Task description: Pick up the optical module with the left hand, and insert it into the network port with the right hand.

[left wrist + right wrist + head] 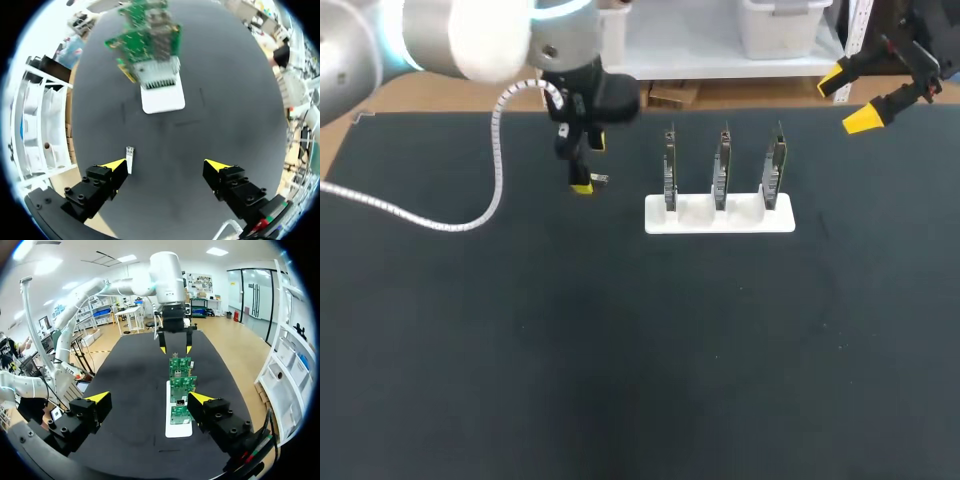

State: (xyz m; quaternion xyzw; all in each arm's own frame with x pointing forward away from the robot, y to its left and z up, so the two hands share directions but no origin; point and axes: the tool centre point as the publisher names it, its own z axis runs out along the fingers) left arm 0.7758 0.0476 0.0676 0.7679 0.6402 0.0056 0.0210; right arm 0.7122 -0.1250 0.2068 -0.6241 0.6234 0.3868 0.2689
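The optical module (599, 180) is a small silver piece lying on the black mat, left of the white holder (720, 215). My left gripper (586, 166) hangs over it, open. In the left wrist view the module (130, 159) lies just inside one yellow fingertip (116, 164) of the left gripper (166, 165), and the other finger is well clear of it. The holder (162, 97) carries three upright green boards (722, 165) with the network ports. My right gripper (865, 98) is open and empty above the table's far right corner. The right wrist view looks along the boards (180, 390) towards the left gripper (175, 344).
The white holder (177, 429) stands right of the table's middle with its boards in a row. A white coiled cable (470, 215) from my left arm loops over the mat at the left. The black mat (640, 350) covers the table in front.
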